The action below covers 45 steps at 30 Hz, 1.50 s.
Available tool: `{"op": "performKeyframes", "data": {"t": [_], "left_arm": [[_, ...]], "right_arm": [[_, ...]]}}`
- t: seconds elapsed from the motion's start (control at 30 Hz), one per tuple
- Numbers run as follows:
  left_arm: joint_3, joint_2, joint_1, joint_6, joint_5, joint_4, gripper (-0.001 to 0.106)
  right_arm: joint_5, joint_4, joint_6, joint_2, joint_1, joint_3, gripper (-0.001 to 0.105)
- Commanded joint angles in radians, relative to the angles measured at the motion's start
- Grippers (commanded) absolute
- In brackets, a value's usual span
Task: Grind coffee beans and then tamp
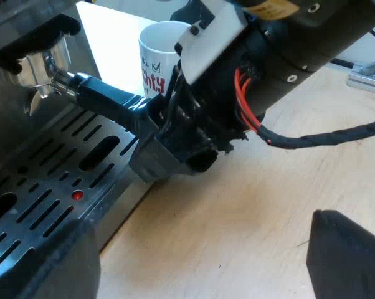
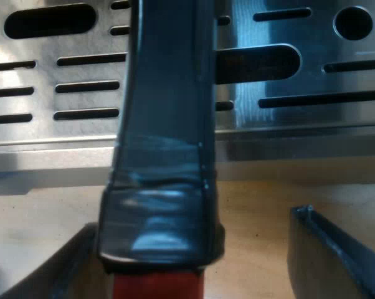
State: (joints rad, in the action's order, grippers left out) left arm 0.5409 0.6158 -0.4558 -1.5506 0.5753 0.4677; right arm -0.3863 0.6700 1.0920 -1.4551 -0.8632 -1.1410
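Observation:
The metal holder (image 1: 37, 67) sits under the espresso machine's (image 1: 7, 124) front, above the slotted drip tray (image 1: 50, 180). Its dark handle (image 1: 106, 103) sticks out over the tray's edge. My right gripper (image 1: 175, 156) is at the end of that handle. In the right wrist view the handle (image 2: 166, 124) and its red end (image 2: 156, 286) run between the fingers of my right gripper (image 2: 194, 224); it stands open, one finger (image 2: 69, 261) close by the handle and the other finger (image 2: 337, 255) apart from it. My left gripper (image 1: 203, 243) hangs open over the wooden table, holding nothing.
A white mug (image 1: 159, 59) with red lettering stands on the table behind the right arm, close to the tray's side. Bare wooden table (image 1: 250, 218) lies beside the tray. A small red dot (image 1: 77, 195) shows on the tray.

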Motion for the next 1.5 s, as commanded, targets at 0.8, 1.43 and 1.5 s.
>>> {"op": "performKeyframes", "data": {"t": [0.8,1.43,1.5], "left_arm": [[0.003,0.001,-0.006,0.006,0.013,-0.010,0.070],[0.003,0.001,-0.006,0.006,0.013,-0.010,0.070],[0.003,0.001,-0.006,0.006,0.013,-0.010,0.070]], "right_arm": [[0.026,0.092,0.010,0.004,0.003,-0.002,0.006],[-0.035,0.090,0.055,0.021,-0.034,-0.002,0.000],[-0.036,0.090,0.055,0.023,-0.038,-0.002,0.000]]}}
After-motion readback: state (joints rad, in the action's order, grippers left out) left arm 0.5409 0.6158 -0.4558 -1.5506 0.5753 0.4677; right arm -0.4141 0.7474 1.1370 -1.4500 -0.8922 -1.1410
